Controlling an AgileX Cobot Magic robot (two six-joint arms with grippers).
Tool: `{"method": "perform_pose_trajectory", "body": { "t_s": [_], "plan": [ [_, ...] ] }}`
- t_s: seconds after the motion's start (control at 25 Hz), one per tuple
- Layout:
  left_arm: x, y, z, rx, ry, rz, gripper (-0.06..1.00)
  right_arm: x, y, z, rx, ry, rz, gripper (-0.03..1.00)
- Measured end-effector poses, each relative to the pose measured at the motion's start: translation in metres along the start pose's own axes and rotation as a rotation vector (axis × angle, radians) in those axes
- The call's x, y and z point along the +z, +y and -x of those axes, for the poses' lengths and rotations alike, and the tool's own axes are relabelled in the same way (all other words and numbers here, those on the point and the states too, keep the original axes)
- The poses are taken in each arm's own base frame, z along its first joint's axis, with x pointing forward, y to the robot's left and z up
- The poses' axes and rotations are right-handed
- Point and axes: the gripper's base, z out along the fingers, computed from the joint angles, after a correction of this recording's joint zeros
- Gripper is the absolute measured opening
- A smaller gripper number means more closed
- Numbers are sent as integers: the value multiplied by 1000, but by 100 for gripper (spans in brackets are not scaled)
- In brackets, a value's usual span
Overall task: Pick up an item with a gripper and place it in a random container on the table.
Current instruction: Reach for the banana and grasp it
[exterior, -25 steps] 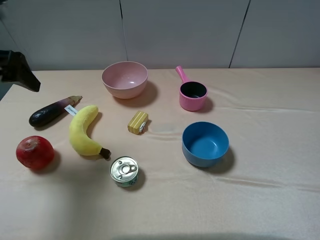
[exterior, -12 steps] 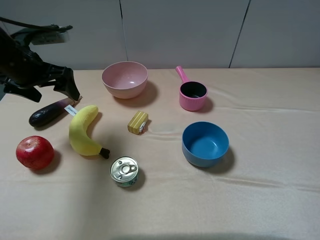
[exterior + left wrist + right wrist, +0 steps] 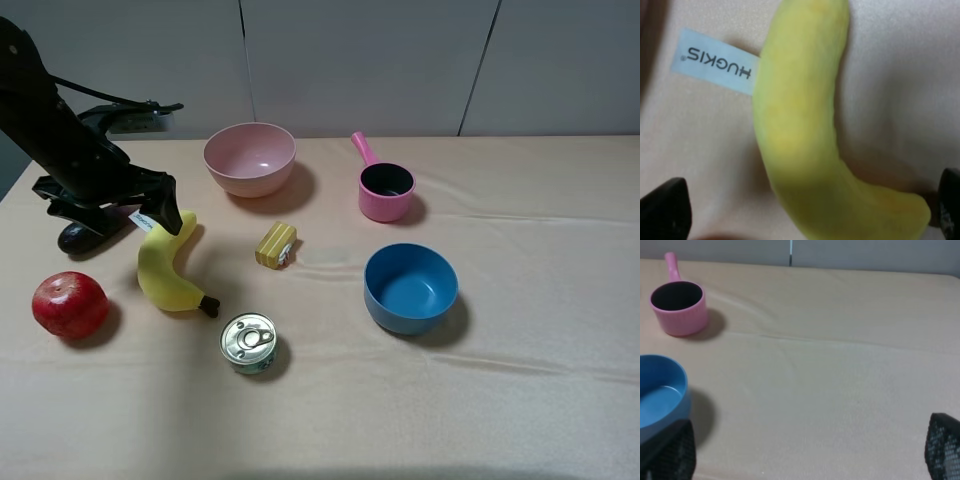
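The left gripper (image 3: 110,205) hovers, jaws spread wide, straddling the plush banana (image 3: 165,265) lying flat on the table (image 3: 520,400) near its left edge, apparently lined up across the soft body for a clean pinch, with the pink bowl (image 3: 250,158) sitting empty by the far edge.

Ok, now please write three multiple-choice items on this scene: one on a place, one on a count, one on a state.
1. The left gripper hangs over: A. the banana B. the pink pot C. the can
2. Bowls without handle: A. one B. two C. four
3. The left gripper is: A. open B. shut on the banana C. shut on the apple

1 A: the wrist view shows the banana between its fingertips.
2 B: only the pink bowl and the blue bowl.
3 A: the fingertips stand wide apart, gripping nothing.
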Motion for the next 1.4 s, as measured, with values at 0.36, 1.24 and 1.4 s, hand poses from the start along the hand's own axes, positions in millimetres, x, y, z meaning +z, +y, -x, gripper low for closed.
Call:
{"method": "perform_pose_trajectory", "body": {
  "t_s": [0.36,1.24,1.4],
  "plan": [
    [22,4,4,-9,10,11,99,0,0,0,0,0,0,69],
    [69,8,15,-8,11,30,99,0,0,0,0,0,0,69],
    [71,6,16,-1,13,31,99,0,0,0,0,0,0,69]
  ]
}}
